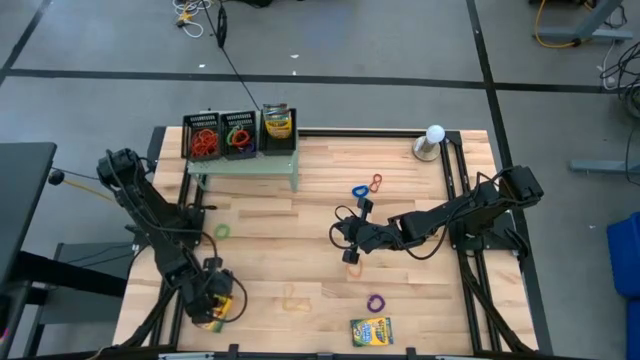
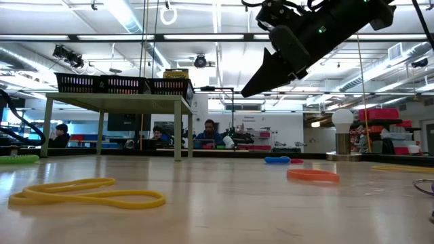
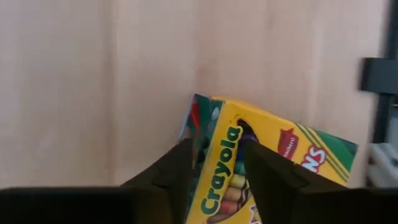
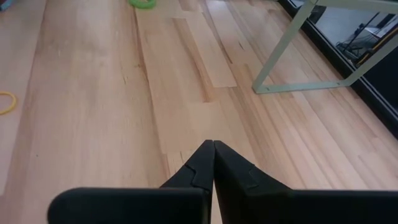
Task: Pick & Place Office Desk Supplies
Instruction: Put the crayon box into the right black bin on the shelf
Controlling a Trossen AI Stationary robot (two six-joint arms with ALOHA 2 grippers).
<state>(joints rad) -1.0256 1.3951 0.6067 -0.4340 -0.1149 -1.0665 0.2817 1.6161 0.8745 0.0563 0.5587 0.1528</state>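
Left gripper (image 3: pixel 214 177) sits low at the near left corner of the wooden table (image 1: pixel 300 200), its two dark fingers (image 3: pixel 168 180) on either side of a yellow-and-green Crayola crayon box (image 3: pixel 267 155). One long edge of the box runs up between the fingers, and the rest of the box fans out to one side, so its long axis is tilted against the line of the fingers rather than square to them. The fingers are parted around the box and look to be touching it, but whether they are squeezing it firmly cannot be told.

Right gripper (image 4: pixel 213 163) hangs above the middle of the table with its fingers pressed together and nothing between them. An orange rubber band (image 1: pixel 352 257) lies on the wood just beside and under it.

A second crayon box (image 1: pixel 371 330) lies flat near the front edge, between the two arms and somewhat closer to the right one. Far across the table from the left gripper, black mesh trays (image 1: pixel 240 133) stand on a pale green stand (image 1: pixel 245 168).
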